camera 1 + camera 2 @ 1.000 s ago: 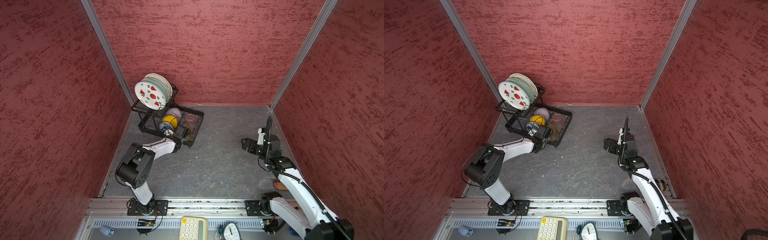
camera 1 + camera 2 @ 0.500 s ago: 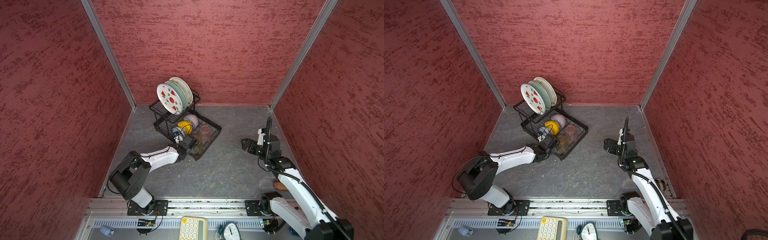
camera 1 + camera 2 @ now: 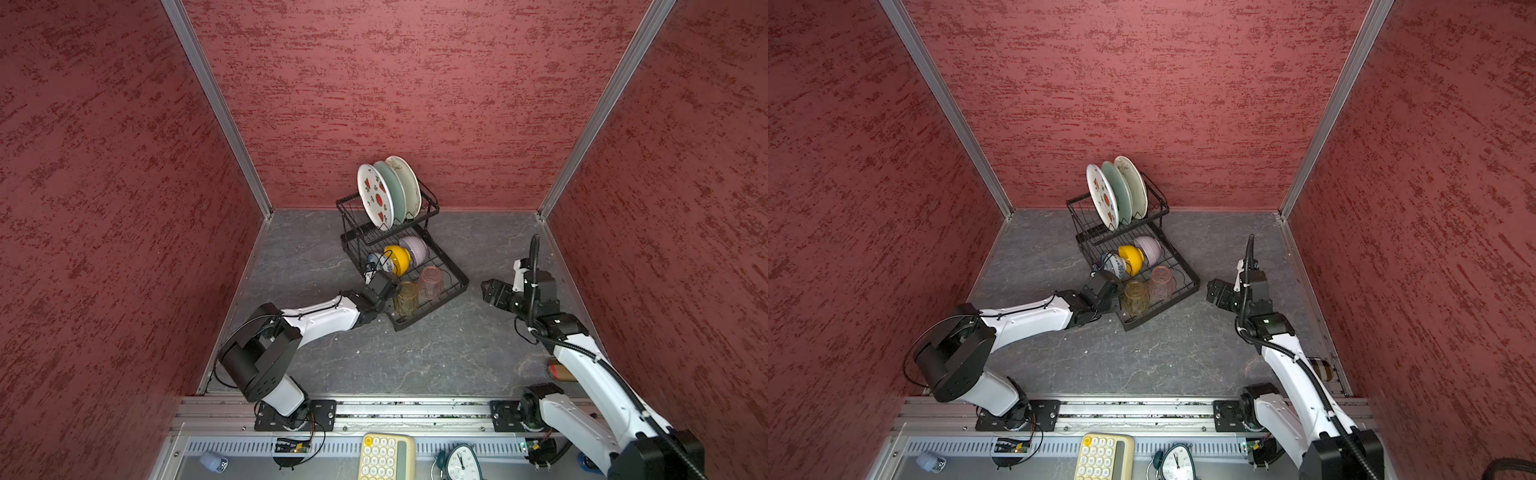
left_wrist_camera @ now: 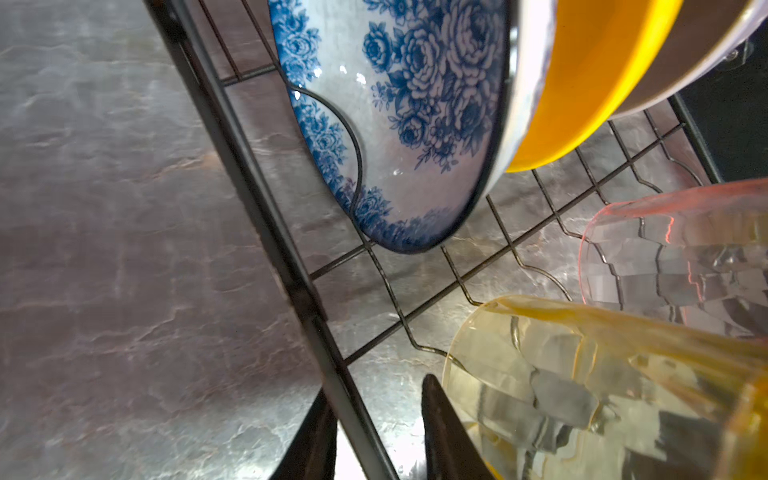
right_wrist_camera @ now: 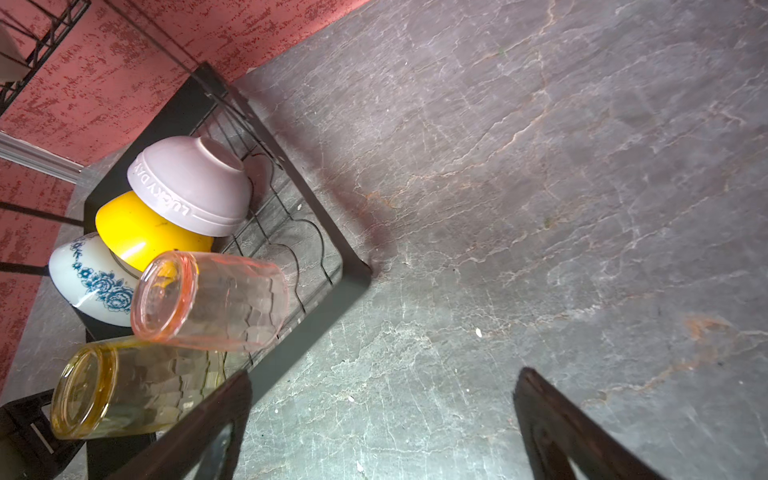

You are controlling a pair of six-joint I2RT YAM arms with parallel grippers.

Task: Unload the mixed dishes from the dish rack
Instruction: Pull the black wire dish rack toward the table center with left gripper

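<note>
1. Dish rack (image 5: 351, 272) corner: lavender bowl (image 5: 187, 183), yellow bowl (image 5: 137, 235), blue-white bowl (image 5: 89, 282) overlapping in a row.
2. Pink tumbler (image 5: 216, 301) beside amber tumbler (image 5: 133, 386).
3. Right gripper (image 5: 384, 374) jaws wide apart over tabletop (image 5: 561, 166).

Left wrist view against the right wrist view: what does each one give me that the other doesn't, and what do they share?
Only the left wrist view: the left gripper with a finger on each side of the dish rack rim bar, and the blue-white bowl seen from its flowered inside.

Only the right wrist view: the right gripper open over bare table, the lavender bowl with its lettered outside, and the red wall.

Both: that blue-white bowl, the yellow bowl, the amber tumbler and the pink tumbler on the rack's grid tray.
</note>
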